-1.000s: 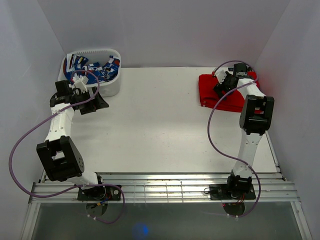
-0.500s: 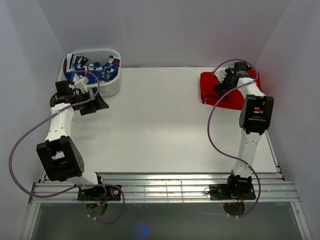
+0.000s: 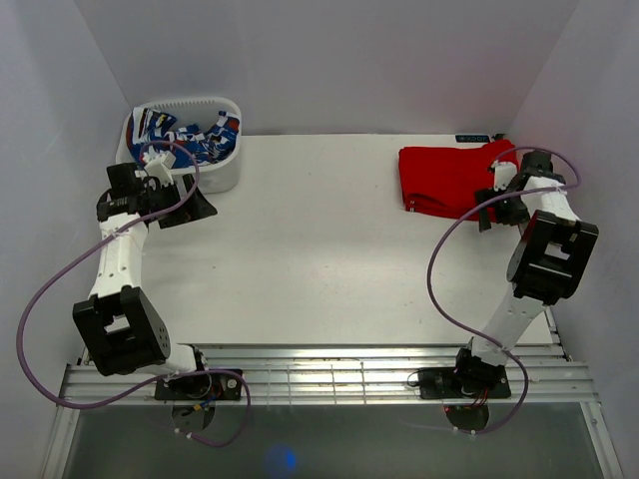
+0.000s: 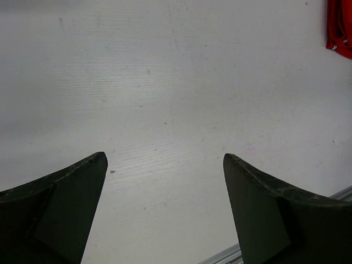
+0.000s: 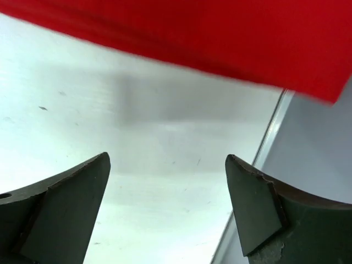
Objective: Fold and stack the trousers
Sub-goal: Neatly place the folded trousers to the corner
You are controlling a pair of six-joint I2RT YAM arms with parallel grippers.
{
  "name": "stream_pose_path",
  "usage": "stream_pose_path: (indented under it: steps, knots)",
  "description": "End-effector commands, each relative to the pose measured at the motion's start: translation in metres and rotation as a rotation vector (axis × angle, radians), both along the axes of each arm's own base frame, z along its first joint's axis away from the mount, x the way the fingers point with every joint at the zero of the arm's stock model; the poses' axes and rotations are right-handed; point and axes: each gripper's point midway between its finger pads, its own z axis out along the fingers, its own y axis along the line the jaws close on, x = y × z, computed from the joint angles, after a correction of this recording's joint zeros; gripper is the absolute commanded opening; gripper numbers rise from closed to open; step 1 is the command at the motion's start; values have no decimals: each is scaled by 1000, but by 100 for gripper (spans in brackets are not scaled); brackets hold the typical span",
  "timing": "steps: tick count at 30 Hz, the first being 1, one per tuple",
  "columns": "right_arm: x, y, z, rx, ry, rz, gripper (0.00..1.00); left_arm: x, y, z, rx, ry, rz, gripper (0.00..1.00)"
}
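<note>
the trousers (image 3: 444, 180) lie folded in a red pile at the far right of the table (image 3: 319, 269). right gripper (image 5: 168, 159) hangs just beside them, jaws wide apart, empty. left gripper (image 4: 165, 157) hovers near the basket (image 3: 228, 178), jaws apart, empty.

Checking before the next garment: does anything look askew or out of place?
Nothing spilled or damaged. The folded trousers lie in the far right corner of the table, slightly skewed, and in the right wrist view one corner seems to reach past the table's edge. The right pincer beside them is open, empty.
</note>
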Motion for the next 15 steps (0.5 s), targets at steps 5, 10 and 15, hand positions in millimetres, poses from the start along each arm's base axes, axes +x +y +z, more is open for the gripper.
stream_pose_path:
  steps: [5,10,15]
  knots:
    - [-18,-3,-46,65,98,-171,92,-5,-3,13,6,-55,-12,98]
    - [11,-17,-64,36,82,-179,94,-8,-2,9,11,-35,-9,98]
    - [52,-24,-61,37,16,-180,94,-9,-3,3,-4,-12,-5,98]
